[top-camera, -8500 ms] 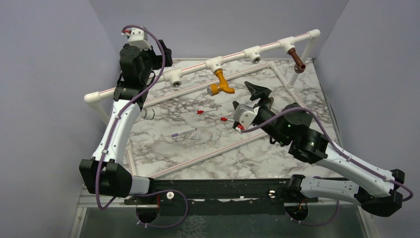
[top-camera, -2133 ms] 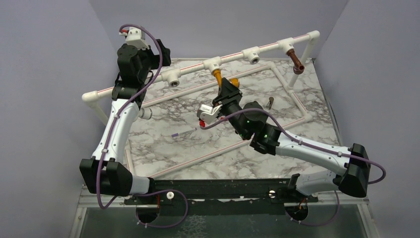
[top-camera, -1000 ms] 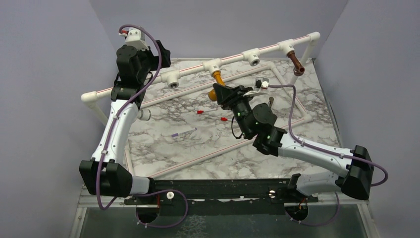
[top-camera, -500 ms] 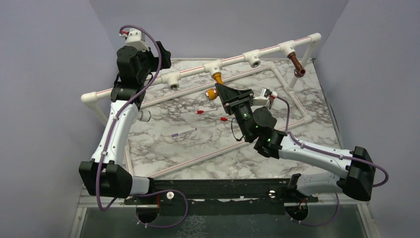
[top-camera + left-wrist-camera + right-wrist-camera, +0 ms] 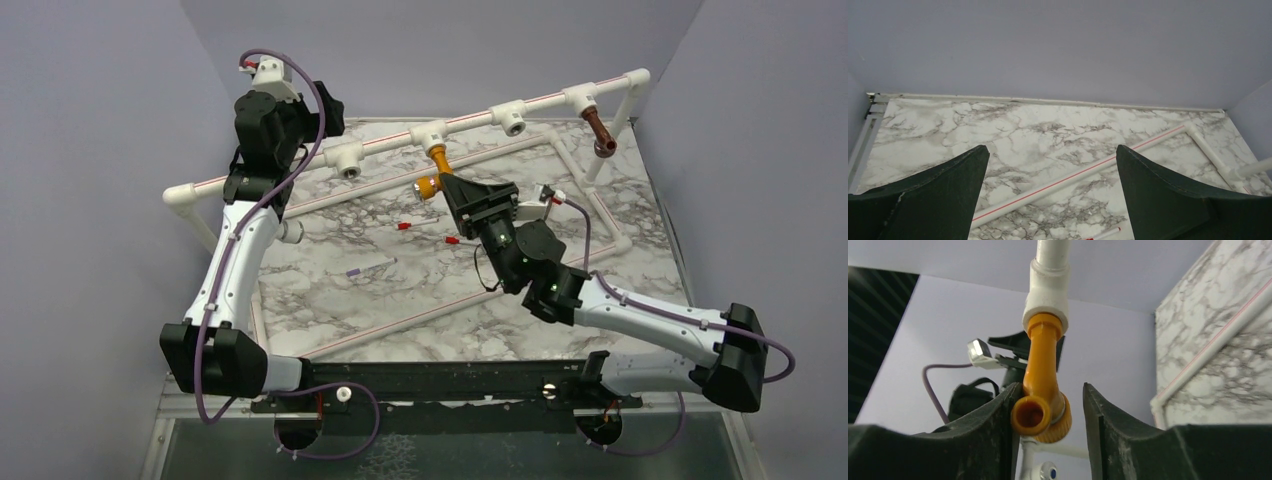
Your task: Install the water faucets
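Left hand (image 5: 1053, 150) gapes wide, empty, over the worktop (image 5: 1013, 125). Right hand (image 5: 1050, 388) stands slightly apart around the orange-yellow faucet (image 5: 1040, 365), which hangs from the white tee (image 5: 1046, 290) above its fingers. It looks rigid, light and probably slick, best gripped across the body. The dark brown faucet (image 5: 601, 131) hangs to this hand's right.

Raised rail (image 5: 470, 120) and what hung from it
The rail crossed the surface's (image 5: 400, 290) far side; the branched faucet (image 5: 440, 160) hung from its middle tee (image 5: 430, 132) between the right tool's (image 5: 1050, 390) jaws, the second faucet (image 5: 598, 130) near its right end.
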You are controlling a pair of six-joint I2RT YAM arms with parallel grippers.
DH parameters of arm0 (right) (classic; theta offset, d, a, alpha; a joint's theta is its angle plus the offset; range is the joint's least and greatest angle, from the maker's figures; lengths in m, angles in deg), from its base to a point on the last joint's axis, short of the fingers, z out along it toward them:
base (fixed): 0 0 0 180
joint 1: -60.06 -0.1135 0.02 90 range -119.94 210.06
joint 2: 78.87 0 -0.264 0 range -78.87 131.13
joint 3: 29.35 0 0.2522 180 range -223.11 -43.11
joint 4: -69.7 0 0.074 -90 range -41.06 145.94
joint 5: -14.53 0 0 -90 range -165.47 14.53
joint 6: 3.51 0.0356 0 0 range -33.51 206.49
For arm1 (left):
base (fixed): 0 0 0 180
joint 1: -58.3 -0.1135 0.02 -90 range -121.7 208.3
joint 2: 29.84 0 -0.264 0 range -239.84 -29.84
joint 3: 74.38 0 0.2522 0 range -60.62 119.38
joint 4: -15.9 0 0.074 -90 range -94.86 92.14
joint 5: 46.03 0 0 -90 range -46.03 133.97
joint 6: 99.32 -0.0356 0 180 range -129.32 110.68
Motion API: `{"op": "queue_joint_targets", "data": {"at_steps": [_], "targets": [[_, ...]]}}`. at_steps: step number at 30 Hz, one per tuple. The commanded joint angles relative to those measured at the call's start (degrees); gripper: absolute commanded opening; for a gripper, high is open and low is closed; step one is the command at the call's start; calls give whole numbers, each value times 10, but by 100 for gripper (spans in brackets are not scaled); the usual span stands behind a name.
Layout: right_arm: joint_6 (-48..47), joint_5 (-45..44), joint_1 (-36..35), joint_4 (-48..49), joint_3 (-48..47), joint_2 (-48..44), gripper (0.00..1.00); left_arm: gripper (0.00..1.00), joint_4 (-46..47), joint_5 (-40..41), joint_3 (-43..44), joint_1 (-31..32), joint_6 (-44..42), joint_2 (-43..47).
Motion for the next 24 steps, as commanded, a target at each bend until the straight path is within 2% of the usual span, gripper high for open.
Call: {"op": "queue_joint_targets", "data": {"at_steps": [1,4,8,11,14,20,24], "targets": [[-45,-42,-11,-27,42,-53,60,99,-64,-12,-39,-30,3,-37],[-82,-35,-11,-32,46,-68,75,99,-64,-12,-39,-31,4,-38],[-129,-35,-11,-71,42,-99,84,99,-64,-12,-39,-31,4,-37],[-209,-36,-11,-81,38,-126,85,99,-64,-12,-39,-31,4,-37],[-328,-21,-11,-97,20,-145,84,99,-64,-13,-39,-32,4,-37],[-600,56,-11,-115,-20,-164,84,99,-64,-14,-39,-32,5,-37],[-768,123,-11,-185,-78,-150,84,99,-62,-15,-39,-31,5,-38]]}}
